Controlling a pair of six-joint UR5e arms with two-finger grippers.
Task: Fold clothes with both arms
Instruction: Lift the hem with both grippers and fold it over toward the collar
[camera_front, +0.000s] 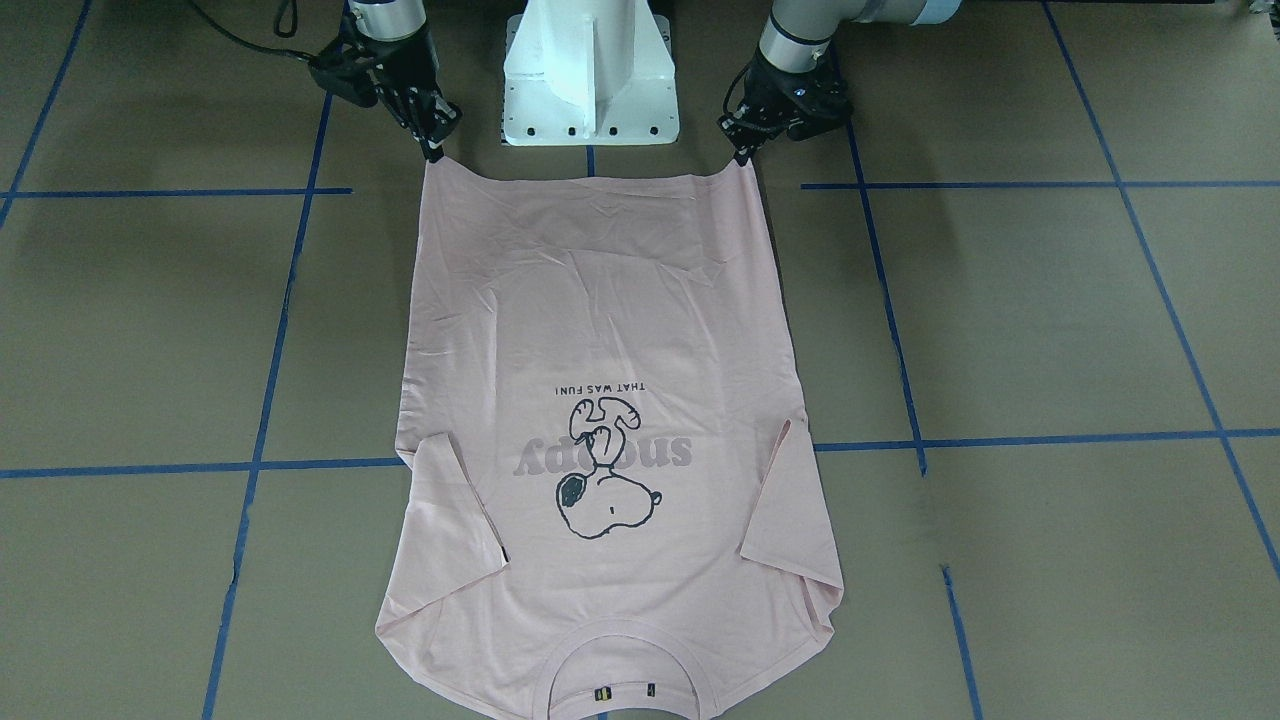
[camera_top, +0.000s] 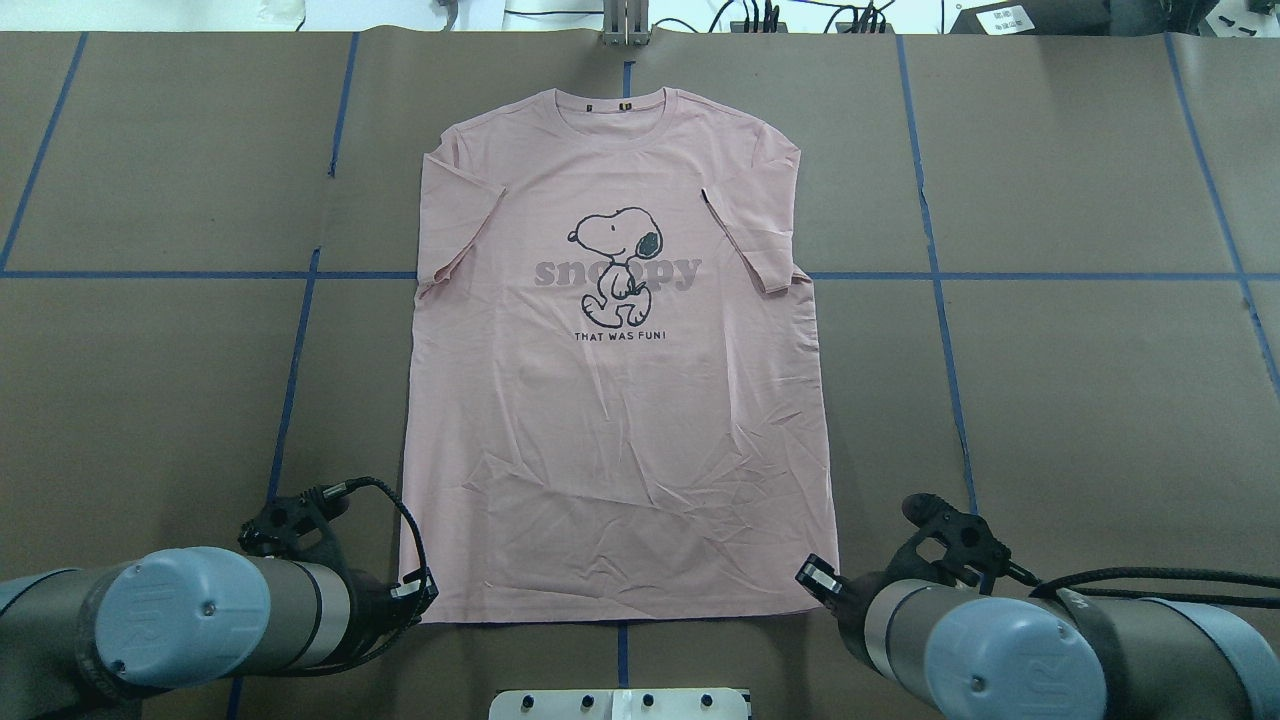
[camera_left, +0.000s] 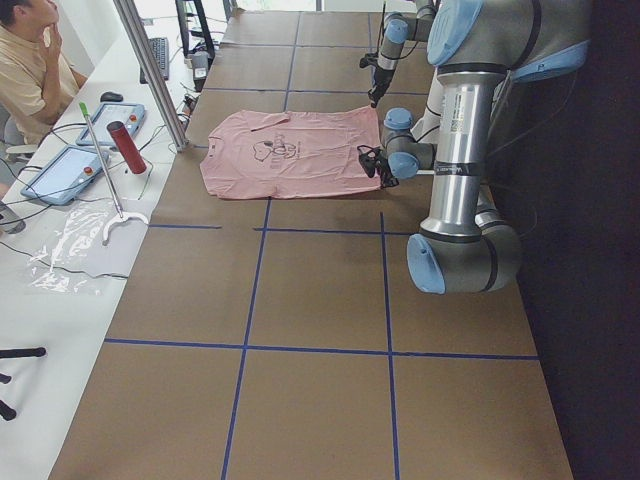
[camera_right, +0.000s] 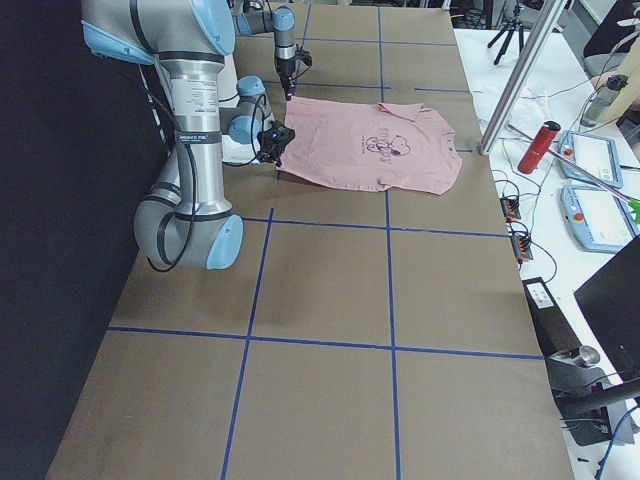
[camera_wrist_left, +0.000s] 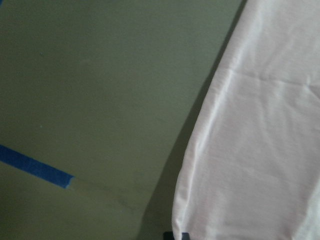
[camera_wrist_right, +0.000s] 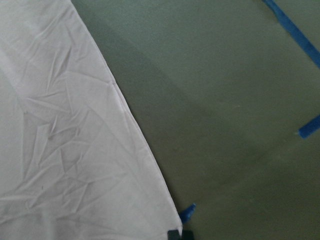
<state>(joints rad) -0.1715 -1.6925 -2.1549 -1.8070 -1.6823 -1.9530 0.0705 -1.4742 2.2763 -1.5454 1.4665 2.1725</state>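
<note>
Brown sheeting crossed by blue tape lines (camera_top: 1000, 276) is seen covering the table (camera_top: 1050, 400), and a pale pink Snoopy T-shirt (camera_top: 620, 430) is laid out on it, centred in front of the white pedestal base (camera_front: 590, 75). The shirt is spread face up, with the ribbed collar (camera_top: 620, 103) turned to the far edge, away from the robot, and the hem drawn across the near side. The black dog drawing (camera_top: 618, 265) is shown on the chest over the grey "snoopy" lettering, and light creases are spread over the lower half. Both short sleeves (camera_top: 462, 225) are folded inward onto the front. The left gripper (camera_front: 743, 152) is lowered to the hem corner on the robot's left, and its fingers are pressed together on the cloth there, the corner being drawn up into a small peak. The right gripper (camera_front: 432, 148) is set likewise at the opposite hem corner and is pinched onto the fabric. Only pink cloth, bare table and a dark fingertip at the lower edge are shown in each wrist view. A seated operator (camera_left: 30, 70) is seen beyond the table's far side.
</note>
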